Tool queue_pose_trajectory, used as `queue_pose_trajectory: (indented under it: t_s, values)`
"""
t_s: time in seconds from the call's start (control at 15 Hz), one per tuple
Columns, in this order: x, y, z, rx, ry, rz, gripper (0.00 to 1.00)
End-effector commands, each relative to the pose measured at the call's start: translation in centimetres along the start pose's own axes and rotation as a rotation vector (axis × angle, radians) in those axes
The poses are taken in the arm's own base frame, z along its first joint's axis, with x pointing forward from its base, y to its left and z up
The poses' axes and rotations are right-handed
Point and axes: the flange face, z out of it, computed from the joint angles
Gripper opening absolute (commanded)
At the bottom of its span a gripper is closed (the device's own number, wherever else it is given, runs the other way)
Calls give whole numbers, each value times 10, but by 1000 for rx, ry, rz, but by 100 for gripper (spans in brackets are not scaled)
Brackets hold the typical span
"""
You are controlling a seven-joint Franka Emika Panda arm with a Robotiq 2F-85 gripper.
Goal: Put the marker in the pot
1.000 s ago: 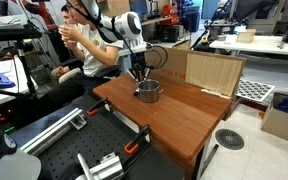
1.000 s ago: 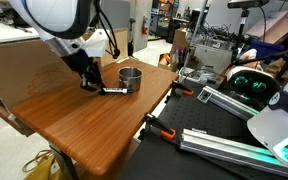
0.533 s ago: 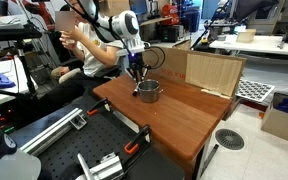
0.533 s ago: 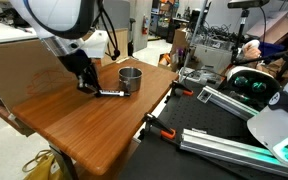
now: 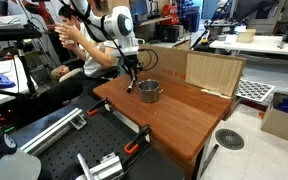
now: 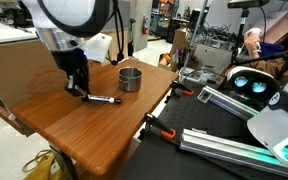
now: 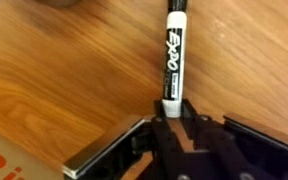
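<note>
My hand [image 6: 82, 92] is down at the tabletop [image 6: 94, 135], fingers pointing straight at the wood. In the wrist view the dark fingertips stand close together at the bottom middle of the picture, and the near end of the marker [image 7: 172, 55] runs in between them, so my hand [image 7: 170, 116] is closed, pinching that end. The marker has a white barrel with white lettering on a black label and a black cap at the far end (the lettering reads lengthwise). In an exterior view the marker [image 6: 104, 99] lies low along the wood, stretching from my fingertips toward the pot [image 6: 130, 78]; whether its far end touches the surface I cannot tell.

The pot stands upright on the tabletop, apart from the marker and just beyond its free end, with its shiny rim open to the top. In an exterior view my hand [image 5: 130, 84] hangs just beside the pot [image 5: 149, 92], not over it. A brown cardboard box [image 5: 214, 70] stands at the back edge of the table behind the pot.
</note>
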Motion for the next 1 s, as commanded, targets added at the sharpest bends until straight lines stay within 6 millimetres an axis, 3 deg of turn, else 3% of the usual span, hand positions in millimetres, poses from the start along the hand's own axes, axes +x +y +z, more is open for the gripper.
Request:
queue_pose_trajectory:
  t_s: [0.0,0.53,0.93]
  values:
    - [-21,0,-23,27,106,4,6]
    - [-66,3,-83,11,280,79,6]
    - [-120,17,-121,-26,460,191,6]
